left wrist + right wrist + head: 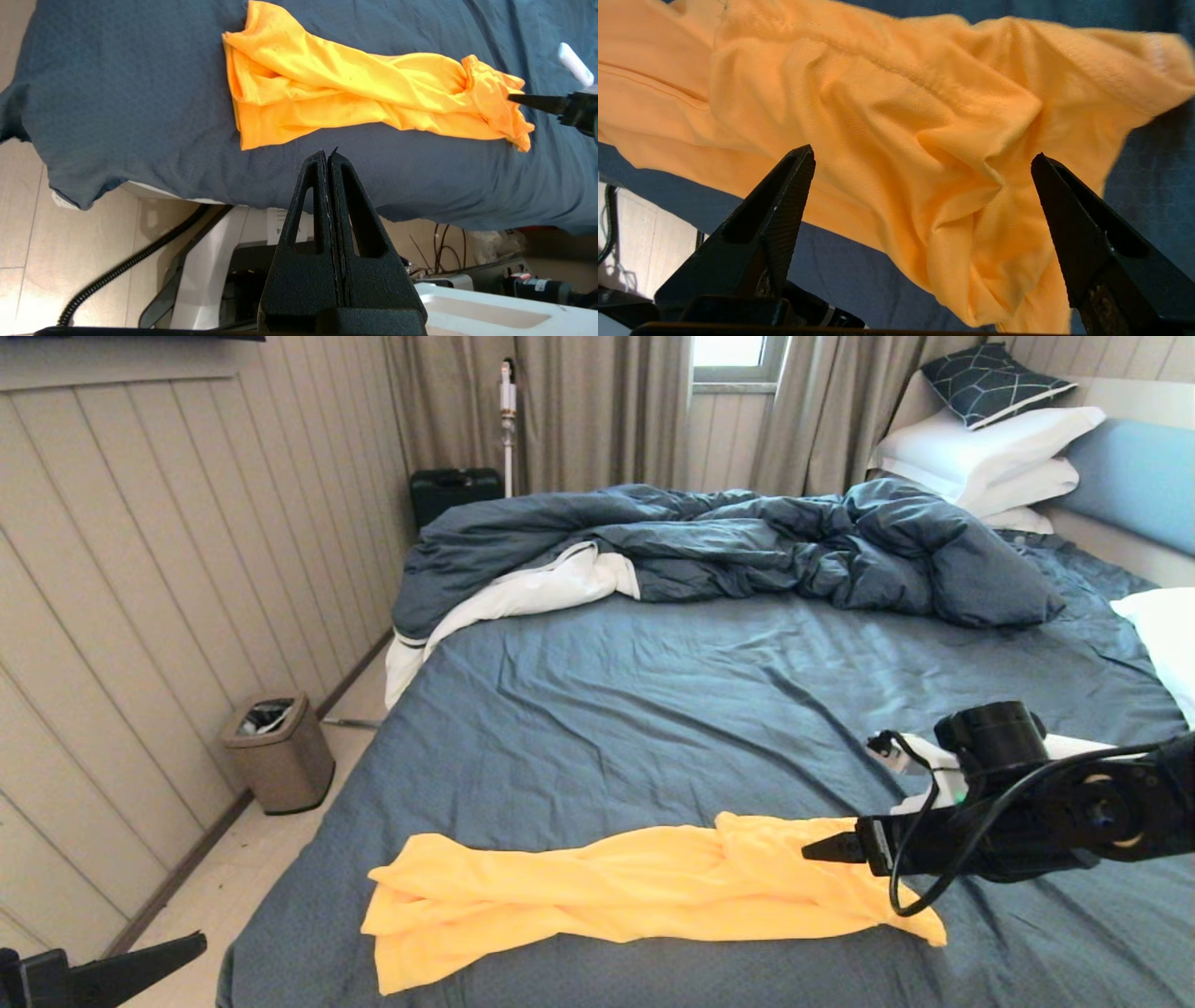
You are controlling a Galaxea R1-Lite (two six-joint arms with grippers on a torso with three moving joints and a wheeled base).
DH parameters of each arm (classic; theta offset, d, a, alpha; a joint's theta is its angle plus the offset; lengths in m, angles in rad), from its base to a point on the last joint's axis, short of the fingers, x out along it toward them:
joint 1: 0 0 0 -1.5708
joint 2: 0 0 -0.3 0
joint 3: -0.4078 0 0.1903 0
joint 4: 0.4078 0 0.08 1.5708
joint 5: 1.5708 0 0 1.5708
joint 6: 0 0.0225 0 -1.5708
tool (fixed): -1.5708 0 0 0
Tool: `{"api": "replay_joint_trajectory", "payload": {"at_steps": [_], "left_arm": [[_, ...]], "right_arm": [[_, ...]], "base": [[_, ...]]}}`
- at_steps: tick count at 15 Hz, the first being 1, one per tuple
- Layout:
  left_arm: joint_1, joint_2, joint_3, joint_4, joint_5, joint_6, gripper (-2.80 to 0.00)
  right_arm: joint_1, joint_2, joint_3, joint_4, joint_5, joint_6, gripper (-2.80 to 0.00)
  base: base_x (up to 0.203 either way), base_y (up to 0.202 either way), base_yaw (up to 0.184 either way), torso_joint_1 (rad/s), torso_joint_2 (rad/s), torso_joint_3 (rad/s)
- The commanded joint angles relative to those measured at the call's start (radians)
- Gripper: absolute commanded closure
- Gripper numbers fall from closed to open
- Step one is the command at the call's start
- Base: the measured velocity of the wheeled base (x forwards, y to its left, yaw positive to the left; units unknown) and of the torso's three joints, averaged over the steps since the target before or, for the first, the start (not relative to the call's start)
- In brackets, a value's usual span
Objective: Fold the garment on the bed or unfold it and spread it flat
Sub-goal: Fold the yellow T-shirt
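plainly, the garment (644, 887) is nowhere near flat or folded; it lies as a long twisted rope of yellow cloth across the near part of the bed (653, 709), running left to right close to the front edge; the left end fans out into a few loose layers, the middle is wound on itself, and the right end is bunched into a crumpled knot; you cannot make out sleeves, collar or hem as separate parts, so judge the task as barely begun; everything is left: untwist the roll, find the corners, spread the cloth on the sheet, and only then fold if that is the goal.

your right gripper (820, 849) sits at that bunched right end, its fingers spread wide with the crumpled cloth between them and nothing held; in the right wrist view both fingertips (796, 186) stand clear of the fabric, so no grasp is made yet; you would likely close on that knot next.

your left gripper (331, 156) hangs off the front left corner of the bed, fingers pressed together and empty, well apart from the garment.

beyond the shirt the rumpled duvet (728, 546) is heaped at the far side.
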Motion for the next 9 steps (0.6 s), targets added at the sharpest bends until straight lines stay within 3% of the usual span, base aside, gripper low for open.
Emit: {"api": "replay_joint_trajectory", "payload": {"at_steps": [1,7,8,9], "left_arm": [[0.0,0.003,0.005,0.0,-0.006,-0.004,0.0],[0.0,-0.006,0.011,0.001,-0.009,-0.004,0.0],[0.0,-0.012,0.011,0.002,-0.008,-0.004,0.0],[0.0,-0.016,0.012,0.002,-0.008,-0.004,0.0]], "right_arm": [[0.024,0.033,-0.008,-0.001,0.003,0.009,-2.8],[0.074,0.119,-0.107,-0.005,0.0,0.089,-2.8],[0.076,0.138,-0.131,-0.004,-0.002,0.101,0.0],[0.078,0.146,-0.138,-0.004,-0.002,0.105,0.0]], "base": [[0.0,0.0,0.0,0.0,0.0,0.0],[0.0,0.0,0.0,0.0,0.0,0.0],[0.0,0.0,0.0,0.0,0.0,0.0],[0.0,0.0,0.0,0.0,0.0,0.0]]}}
